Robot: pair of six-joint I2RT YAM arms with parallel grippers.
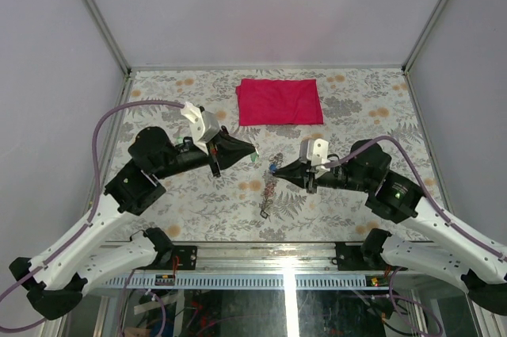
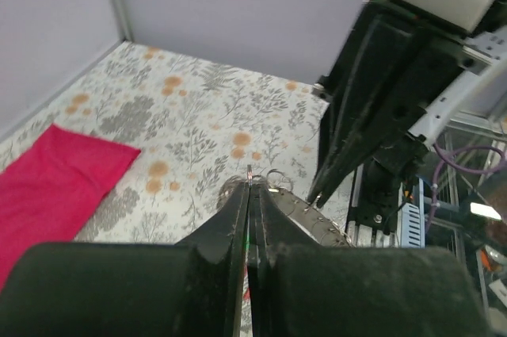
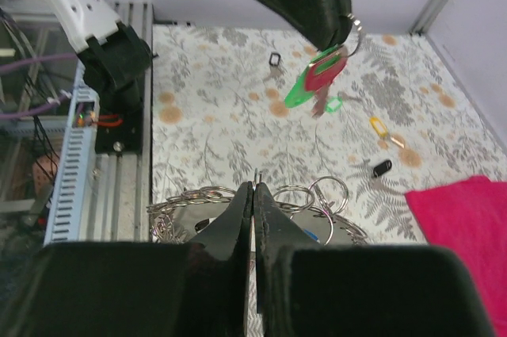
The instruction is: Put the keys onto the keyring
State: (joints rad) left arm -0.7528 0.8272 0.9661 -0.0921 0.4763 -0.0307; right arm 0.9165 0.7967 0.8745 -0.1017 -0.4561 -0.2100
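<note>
Pale grey walls and an aluminium frame close in a table (image 1: 356, 115) covered in a floral print, with a folded red cloth (image 1: 280, 101) lying flat at the far side. The left end effector (image 3: 341, 32) hangs above the middle, its jaws pressed shut on a thin wire loop. Two of the keys (image 3: 305, 87) dangle from that loop, one green-tagged and one red-tagged. The right end effector (image 3: 253, 190) is also squeezed fully shut. Its tip holds the keyring (image 3: 170, 208), a wide grey loop with a beaded, chain-like rim. Small bright split rings (image 3: 326, 191) crowd the same spot. More keys lie loose on the print nearby, among them a yellow tag (image 3: 379, 124) and a black tag (image 3: 382, 168). The likeliest trouble is slippage. The hard, smooth plastic tags swing freely on thin wire, and polished metal gives the narrow black fingers little purchase. A key could twist out or drop when the two tips come together. The tangled rings could also snag and pull the whole bunch out of the right end effector.
</note>
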